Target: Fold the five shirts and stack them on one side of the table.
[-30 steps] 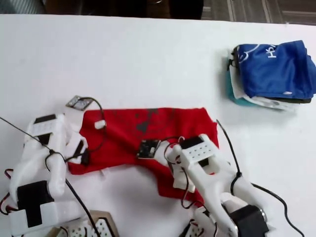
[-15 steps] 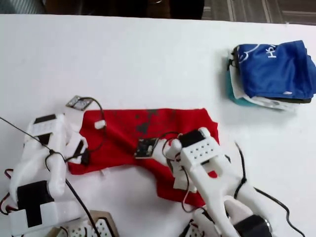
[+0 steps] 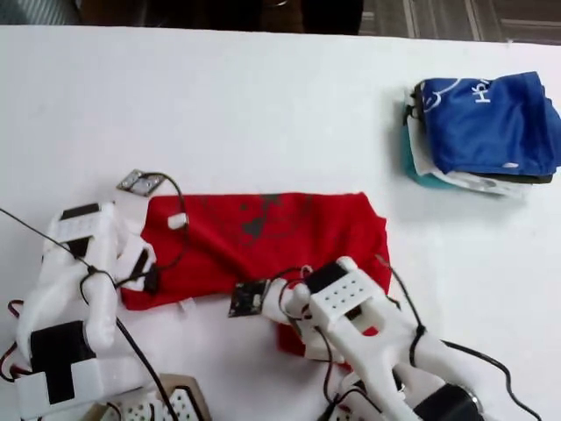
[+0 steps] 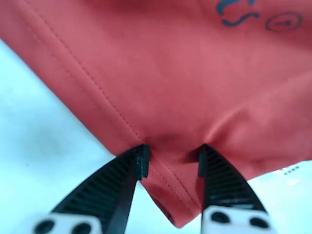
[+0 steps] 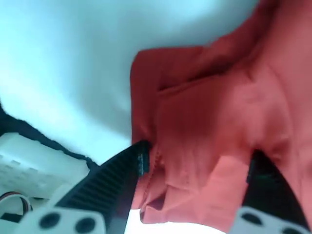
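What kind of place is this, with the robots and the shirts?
Probably a robot lab or workshop: two wired robot arms sit at a plain white table over a red shirt, with a stack of folded shirts off to one side.

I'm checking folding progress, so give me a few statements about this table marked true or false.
1. A blue shirt tops the stack. True.
2. The red shirt lies on the stack. False: it lies on the table, apart from the stack.
3. The left gripper is at the red shirt's edge. True.
4. The right gripper is at the blue shirt. False: it is at the red shirt.
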Controlling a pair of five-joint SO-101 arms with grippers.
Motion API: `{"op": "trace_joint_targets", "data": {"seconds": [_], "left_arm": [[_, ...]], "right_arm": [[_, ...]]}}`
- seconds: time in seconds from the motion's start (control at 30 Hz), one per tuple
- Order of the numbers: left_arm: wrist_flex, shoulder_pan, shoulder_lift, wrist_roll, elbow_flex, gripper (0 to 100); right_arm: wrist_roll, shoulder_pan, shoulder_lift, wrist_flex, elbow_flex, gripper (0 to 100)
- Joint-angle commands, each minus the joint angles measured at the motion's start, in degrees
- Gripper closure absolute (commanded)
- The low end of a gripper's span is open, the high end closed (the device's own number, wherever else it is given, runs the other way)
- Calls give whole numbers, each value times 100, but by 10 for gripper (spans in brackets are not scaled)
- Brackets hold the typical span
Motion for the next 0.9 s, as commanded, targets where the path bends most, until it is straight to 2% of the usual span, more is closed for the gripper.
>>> {"op": "trace_joint_targets", "data": {"seconds": [0.0,0.13,0.4,0.47,0.57,0.63,0.7,0.87], "left_arm": [[-413,70,-9,62,-22,810],[-413,62,-9,62,-22,810],[-413,62,-9,70,-22,810],[-413,62,-9,70,-22,810],[-413,62,-9,70,-22,810],[-413,62,-9,70,-22,810],[-404,62,-9,70,-13,810],[-404,62,-9,70,-13,810]], "right_arm": [[18,-435,444,-92,-176,681],[0,-866,875,-101,-352,681],[-9,-875,1727,-541,-431,686],[-9,-822,1807,-541,-448,756],[-18,-435,1798,-514,-659,998],[-44,57,1798,-505,-800,947],[18,514,1798,-514,-1002,986],[422,1262,1798,-110,-1723,980]]}}
